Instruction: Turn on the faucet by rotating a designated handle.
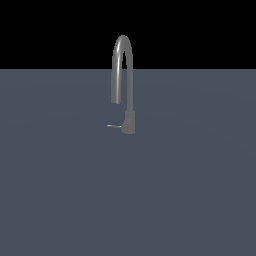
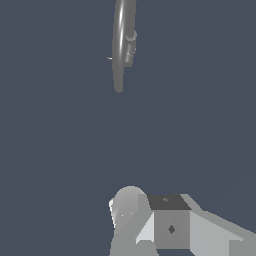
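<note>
The faucet (image 1: 129, 121) stands upright on the grey surface in the middle of the exterior view, its arched spout (image 1: 122, 42) curving toward that view's left. The handle (image 1: 114, 126), a thin short rod, sticks out level from the base toward the exterior view's left. The wrist view looks down from above on the faucet (image 2: 120, 45), where the handle (image 2: 109, 58) shows only as a tiny stub beside the spout. No gripper fingers appear in either view. The exterior view shows no arm at all.
White and grey blocky parts of the robot arm (image 2: 165, 225) fill one edge of the wrist view, well apart from the faucet. A flat grey-blue surface (image 1: 190, 190) spreads around the faucet on all sides.
</note>
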Motion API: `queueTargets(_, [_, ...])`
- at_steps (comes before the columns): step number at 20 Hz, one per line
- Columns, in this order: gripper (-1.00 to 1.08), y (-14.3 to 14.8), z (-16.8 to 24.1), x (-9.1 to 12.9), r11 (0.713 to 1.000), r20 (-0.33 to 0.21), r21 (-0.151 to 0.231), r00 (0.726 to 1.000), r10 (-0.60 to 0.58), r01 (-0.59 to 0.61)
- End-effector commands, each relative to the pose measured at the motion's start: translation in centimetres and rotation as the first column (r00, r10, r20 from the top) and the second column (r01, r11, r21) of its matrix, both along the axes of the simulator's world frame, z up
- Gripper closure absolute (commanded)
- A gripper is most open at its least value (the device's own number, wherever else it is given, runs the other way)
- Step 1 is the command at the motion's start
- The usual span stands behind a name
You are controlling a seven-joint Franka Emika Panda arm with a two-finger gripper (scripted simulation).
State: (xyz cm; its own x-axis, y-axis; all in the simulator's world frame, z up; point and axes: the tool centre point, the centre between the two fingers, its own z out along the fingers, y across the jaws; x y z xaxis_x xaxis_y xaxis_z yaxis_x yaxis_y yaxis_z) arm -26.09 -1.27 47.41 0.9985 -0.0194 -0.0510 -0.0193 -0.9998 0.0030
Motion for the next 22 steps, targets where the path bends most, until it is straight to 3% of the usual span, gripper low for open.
queueTargets(1, [1.08,0.0,0.0,0.0,1.000,0.000,0.000,1.000,0.000,0.000])
queueTargets(7, [1.08,0.2,-0.4,0.6,0.999,-0.004,-0.032,0.999,0.035,-0.035])
queueTargets(14, [1.08,1.0,-1.8,2.9,0.977,-0.026,-0.142,0.987,0.157,-0.159])
queueTargets(18, [1.08,1.8,-3.2,4.7,0.936,-0.056,-0.232,0.965,0.257,-0.263])
queueTargets(22, [1.08,2.8,-4.9,6.8,0.864,-0.102,-0.331,0.925,0.366,-0.379])
